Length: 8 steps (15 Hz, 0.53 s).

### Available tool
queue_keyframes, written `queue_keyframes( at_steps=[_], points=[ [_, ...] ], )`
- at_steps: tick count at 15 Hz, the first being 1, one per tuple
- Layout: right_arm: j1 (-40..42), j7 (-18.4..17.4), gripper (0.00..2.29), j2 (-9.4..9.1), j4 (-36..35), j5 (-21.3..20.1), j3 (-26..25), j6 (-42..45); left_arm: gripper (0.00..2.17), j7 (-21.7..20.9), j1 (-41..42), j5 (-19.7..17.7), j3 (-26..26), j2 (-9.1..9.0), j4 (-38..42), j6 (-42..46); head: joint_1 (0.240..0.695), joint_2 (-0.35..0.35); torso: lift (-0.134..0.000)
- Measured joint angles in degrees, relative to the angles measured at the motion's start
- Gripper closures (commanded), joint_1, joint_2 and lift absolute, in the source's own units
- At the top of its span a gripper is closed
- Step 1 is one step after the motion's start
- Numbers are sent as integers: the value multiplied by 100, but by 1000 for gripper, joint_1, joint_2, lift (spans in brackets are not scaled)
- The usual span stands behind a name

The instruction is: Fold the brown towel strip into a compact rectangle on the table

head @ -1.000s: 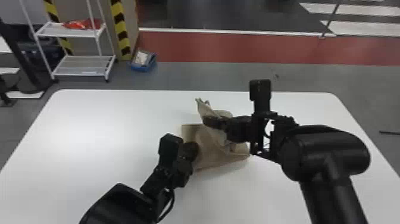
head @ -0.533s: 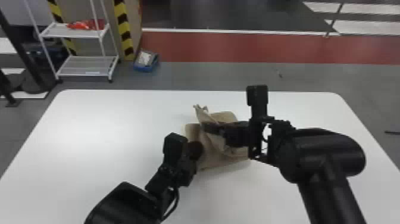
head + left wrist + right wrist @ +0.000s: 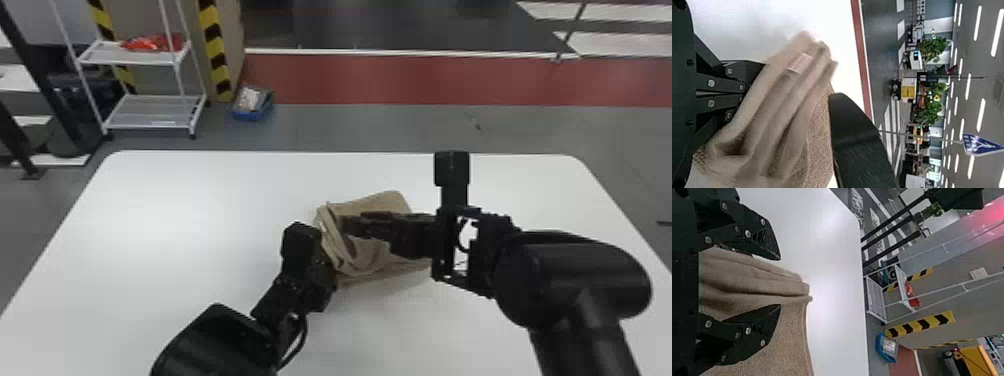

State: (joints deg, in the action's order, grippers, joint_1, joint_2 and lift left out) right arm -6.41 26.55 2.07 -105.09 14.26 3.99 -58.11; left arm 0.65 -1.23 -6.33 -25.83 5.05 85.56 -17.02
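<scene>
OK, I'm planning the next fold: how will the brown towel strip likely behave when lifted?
The brown towel strip should be floppy, judging by its soft, bunched folds. Its coarse weave probably resists slipping, but the loose layers might fall open.

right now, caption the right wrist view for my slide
Open right fingers, folds of brown towel strip between them, white table beyond.
</scene>
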Motion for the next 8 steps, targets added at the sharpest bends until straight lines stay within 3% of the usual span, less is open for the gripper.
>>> queue_keyframes(
  at_steps=[3,4,6,7,8],
  points=[
    [458,68,80,29,-589,193,-578,150,1882,10,0,0,-8,-4,-13,1,695,-86,-117],
    [599,114,421,38,-735,244,-764,193,1882,18,0,2,-14,-7,-14,1,695,-101,-117],
    [924,369,1949,95,-1013,333,-1156,224,1882,42,0,7,-25,-13,-14,1,695,-136,-117],
    [1062,599,2111,130,-1110,343,-1311,225,1882,60,0,11,-30,-16,-14,1,695,-146,-117],
    [1177,776,2115,163,-1156,349,-1411,243,1882,75,0,17,-35,-21,-14,4,695,-153,-117]
  ],
)
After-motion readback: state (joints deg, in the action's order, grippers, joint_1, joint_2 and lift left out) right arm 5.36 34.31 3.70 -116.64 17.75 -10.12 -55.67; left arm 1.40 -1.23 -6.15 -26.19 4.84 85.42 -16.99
